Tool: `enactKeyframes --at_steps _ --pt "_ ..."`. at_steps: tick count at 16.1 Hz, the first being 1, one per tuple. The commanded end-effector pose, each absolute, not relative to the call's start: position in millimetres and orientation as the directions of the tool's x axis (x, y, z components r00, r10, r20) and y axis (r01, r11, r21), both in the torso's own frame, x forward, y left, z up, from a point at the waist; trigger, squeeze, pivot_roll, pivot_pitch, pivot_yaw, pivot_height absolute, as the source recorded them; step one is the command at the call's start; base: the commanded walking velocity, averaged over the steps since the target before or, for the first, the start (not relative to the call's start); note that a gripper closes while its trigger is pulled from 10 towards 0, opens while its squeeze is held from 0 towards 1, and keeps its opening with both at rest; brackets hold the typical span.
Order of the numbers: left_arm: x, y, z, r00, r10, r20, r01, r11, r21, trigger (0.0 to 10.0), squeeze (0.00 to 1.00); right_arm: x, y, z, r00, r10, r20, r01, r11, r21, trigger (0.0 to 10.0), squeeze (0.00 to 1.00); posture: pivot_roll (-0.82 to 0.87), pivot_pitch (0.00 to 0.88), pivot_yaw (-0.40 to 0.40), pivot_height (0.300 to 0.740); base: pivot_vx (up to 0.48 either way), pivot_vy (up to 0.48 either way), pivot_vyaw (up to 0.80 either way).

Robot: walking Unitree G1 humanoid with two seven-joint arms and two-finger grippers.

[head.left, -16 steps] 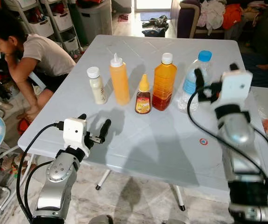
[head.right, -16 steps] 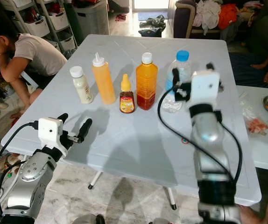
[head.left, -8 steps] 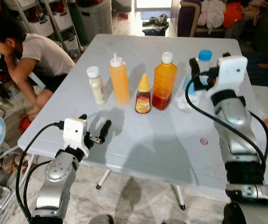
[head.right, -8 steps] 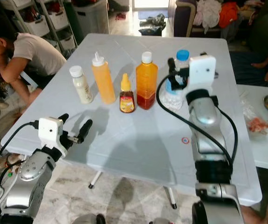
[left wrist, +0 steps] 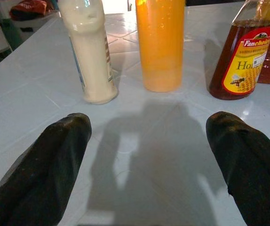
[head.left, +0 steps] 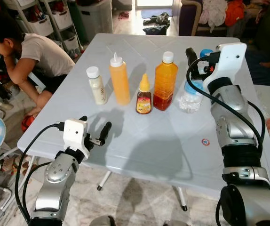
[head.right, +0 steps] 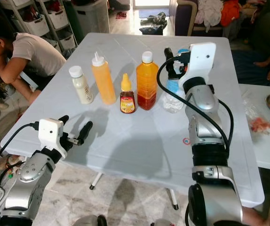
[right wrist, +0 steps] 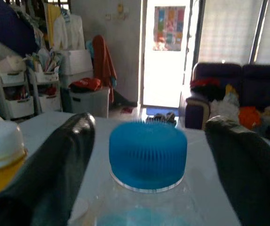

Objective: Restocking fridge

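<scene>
Standing at the right end of a row of five containers on the white worktop (head.left: 139,141) is a water bottle (head.left: 191,96) with a blue cap (right wrist: 147,155). Right end effector (right wrist: 149,141) is raised to cap height, fingers spread wide, one on each side of the cap, not touching it. Right arm reaches in from the near right edge of the worktop.

Row, from the water bottle toward the robot's left: tall bottle of amber liquid with white cap (head.left: 165,82), small honey bottle with yellow spout (head.left: 144,96), orange squeeze bottle (head.left: 119,80), small cream-coloured bottle with white cap (head.left: 97,87). All upright, close together, none touching as far as can be told.

Left end effector (left wrist: 149,155) sits low over the near left part of the worktop, fingers wide apart, holding nothing, pointed at the cream and orange bottles.

A person (head.left: 27,52) crouches on the floor beyond the worktop's left side.
</scene>
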State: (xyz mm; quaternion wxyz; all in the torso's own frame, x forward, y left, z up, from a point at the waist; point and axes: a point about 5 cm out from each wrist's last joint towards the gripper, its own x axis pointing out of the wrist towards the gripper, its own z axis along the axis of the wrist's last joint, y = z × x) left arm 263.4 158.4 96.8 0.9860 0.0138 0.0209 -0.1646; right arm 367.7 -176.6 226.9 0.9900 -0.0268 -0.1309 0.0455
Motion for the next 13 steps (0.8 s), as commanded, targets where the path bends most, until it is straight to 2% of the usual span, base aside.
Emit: enactKeyframes --at_steps 1,13 --pt "263.2 159.5 98.2 0.943 -0.33 -0.051 0.332 0.942 0.039 10.0 0.0 371.5 -173.7 234.0 0.958 0.104 0.269 -0.094 0.994 -0.05 0.0 0.0 -0.03 0.074 0.076 0.74 0.0 0.0 0.0" --pt "263.1 155.8 93.9 0.938 -0.339 -0.076 0.343 0.938 0.043 10.0 0.0 374.2 -169.3 235.9 0.953 0.138 0.268 -0.118 0.989 -0.089 0.0 0.0 -0.03 0.055 0.063 0.74 0.0 0.0 0.0"
